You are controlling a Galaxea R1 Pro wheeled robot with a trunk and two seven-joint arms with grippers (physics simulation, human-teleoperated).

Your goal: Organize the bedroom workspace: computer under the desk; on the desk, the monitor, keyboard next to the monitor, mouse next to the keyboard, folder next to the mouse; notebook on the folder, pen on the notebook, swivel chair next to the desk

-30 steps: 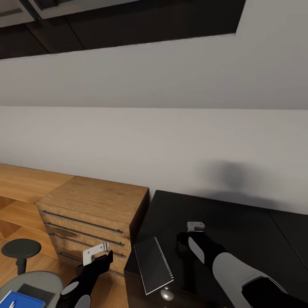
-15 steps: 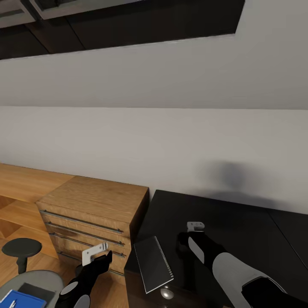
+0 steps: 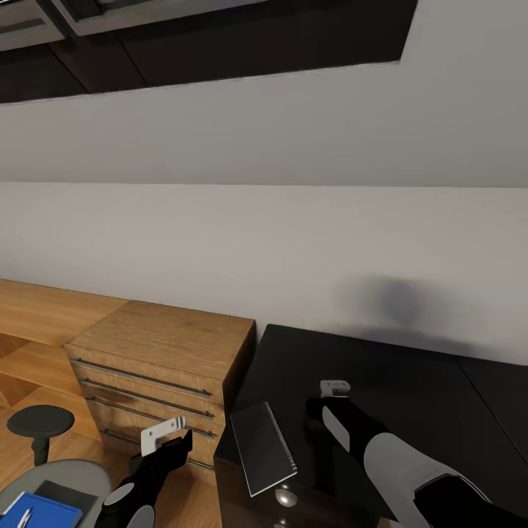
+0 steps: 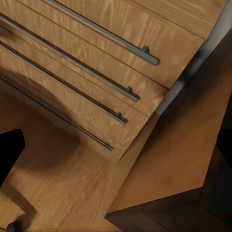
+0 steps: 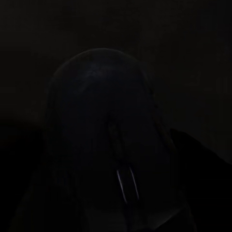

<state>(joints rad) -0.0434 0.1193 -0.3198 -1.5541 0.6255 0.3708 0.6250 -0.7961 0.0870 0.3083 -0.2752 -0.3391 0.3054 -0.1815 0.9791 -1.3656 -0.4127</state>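
Note:
The black desk (image 3: pixel 411 381) fills the lower right of the head view. A dark spiral-bound notebook (image 3: pixel 262 446) lies at its near left corner, sticking out over the front edge. My right gripper (image 3: pixel 317 414) hangs low over the desk just right of the notebook, its fingers hidden by the wrist. The right wrist view is dark, with the mouse (image 5: pixel 104 135) very close. My left gripper (image 3: pixel 180 444) hovers in front of the drawer chest. At bottom left the swivel chair (image 3: pixel 73 471) carries the blue folder (image 3: pixel 48 513) and the white pen (image 3: pixel 22 518).
A light-wood drawer chest (image 3: pixel 161 352) with bar handles (image 4: pixel 96 72) stands against the desk's left side, a low wooden shelf beyond it. A silver knob (image 3: pixel 284 499) marks the desk's drawer front. The white wall and dark skylights rise behind. A black armrest (image 3: pixel 40 423) stands left.
The whole head view has drifted slightly, so a little more of the chair seat and folder shows. Both arms and the notebook keep their places.

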